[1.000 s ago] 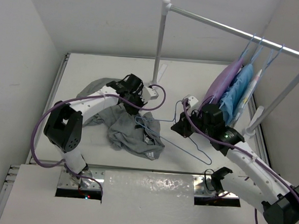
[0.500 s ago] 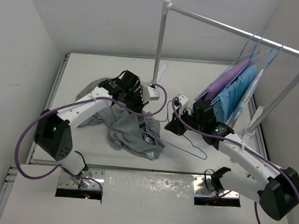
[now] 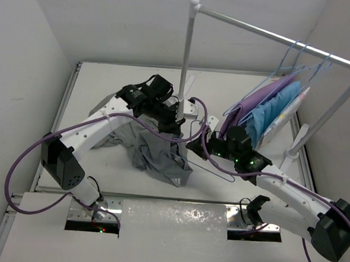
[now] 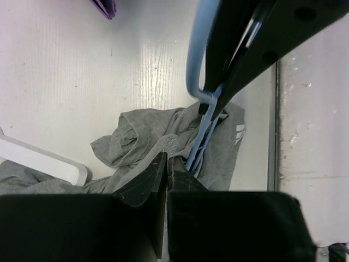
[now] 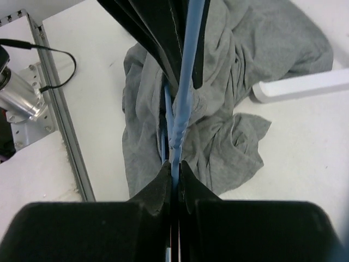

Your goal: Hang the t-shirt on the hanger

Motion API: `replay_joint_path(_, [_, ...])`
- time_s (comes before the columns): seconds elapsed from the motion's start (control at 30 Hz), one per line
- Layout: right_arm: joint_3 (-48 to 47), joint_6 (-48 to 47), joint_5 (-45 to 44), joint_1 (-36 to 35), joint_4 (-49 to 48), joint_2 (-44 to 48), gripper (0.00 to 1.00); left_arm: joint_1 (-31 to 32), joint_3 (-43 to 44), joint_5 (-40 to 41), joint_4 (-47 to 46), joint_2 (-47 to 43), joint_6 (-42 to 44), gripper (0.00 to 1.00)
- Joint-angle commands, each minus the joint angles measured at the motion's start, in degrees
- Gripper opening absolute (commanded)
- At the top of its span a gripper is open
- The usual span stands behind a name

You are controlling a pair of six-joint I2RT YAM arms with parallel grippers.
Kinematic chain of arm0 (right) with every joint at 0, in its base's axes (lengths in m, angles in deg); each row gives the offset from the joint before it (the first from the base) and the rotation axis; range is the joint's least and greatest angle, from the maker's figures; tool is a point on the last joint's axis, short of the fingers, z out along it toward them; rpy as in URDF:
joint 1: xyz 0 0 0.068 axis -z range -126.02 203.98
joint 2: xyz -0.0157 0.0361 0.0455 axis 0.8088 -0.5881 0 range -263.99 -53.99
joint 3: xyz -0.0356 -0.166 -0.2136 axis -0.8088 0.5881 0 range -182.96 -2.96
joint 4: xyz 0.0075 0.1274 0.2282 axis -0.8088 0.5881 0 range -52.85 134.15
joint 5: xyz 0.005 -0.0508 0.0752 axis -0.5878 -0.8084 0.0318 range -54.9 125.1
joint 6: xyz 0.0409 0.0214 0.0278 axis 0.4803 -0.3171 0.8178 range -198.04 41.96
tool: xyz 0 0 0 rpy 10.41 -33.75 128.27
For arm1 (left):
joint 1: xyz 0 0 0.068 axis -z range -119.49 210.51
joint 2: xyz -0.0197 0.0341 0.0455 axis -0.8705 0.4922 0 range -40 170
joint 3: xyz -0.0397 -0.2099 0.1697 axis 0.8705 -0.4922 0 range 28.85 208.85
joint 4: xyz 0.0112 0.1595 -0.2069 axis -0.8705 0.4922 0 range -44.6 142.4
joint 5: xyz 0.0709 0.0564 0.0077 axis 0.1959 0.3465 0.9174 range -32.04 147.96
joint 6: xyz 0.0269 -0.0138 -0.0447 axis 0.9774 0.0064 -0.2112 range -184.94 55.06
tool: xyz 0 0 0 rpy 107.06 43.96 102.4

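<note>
The grey t-shirt (image 3: 152, 156) lies crumpled on the white table, its white logo near the front edge. My left gripper (image 3: 174, 126) is shut on a fold of the shirt's fabric (image 4: 163, 143) and holds it lifted. My right gripper (image 3: 193, 146) is shut on the wire of the light-blue hanger (image 3: 218, 171), close beside the left gripper. In the right wrist view the hanger (image 5: 187, 71) runs straight up from the jaws (image 5: 175, 165) over the t-shirt (image 5: 234, 120). In the left wrist view the hanger (image 4: 197, 54) dips into the shirt folds.
A white clothes rack (image 3: 187, 48) stands at the back, its foot (image 5: 300, 84) resting by the shirt. Purple (image 3: 248, 106) and light-blue (image 3: 271, 110) garments hang on blue hangers at the rack's right end. Walls close in on the left and right.
My left gripper has moved right and up, pulling the shirt fabric with it. My right gripper has carried the hanger left to meet it. The hanging garments have swung.
</note>
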Motion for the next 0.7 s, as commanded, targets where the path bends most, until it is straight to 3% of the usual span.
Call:
replay_joint_path(0.0, [0.7, -1.2, -3.2, -1.3, -9.6, -0.6, 0.00, 0.8, 3.0, -4.3, 2.0, -1.9, -2.2, 0.00])
replay_joint_path(0.23, [5.5, 0.1, -4.5, -1.9, -20.6, -4.2, 0.00, 2.5, 1.1, -7.3, 1.4, -1.3, -6.2, 0.00])
replay_joint_path(0.43, [11.9, 1.4, -8.0, -3.9, -29.9, -7.4, 0.00, 2.4, -4.5, 3.4, -3.7, -1.0, -11.5, 0.00])
replay_joint_path(0.67, [16.9, 3.2, -9.7, -4.7, -38.1, -12.0, 0.00, 1.9, -5.4, 7.8, -1.5, 1.7, -11.0, 0.44])
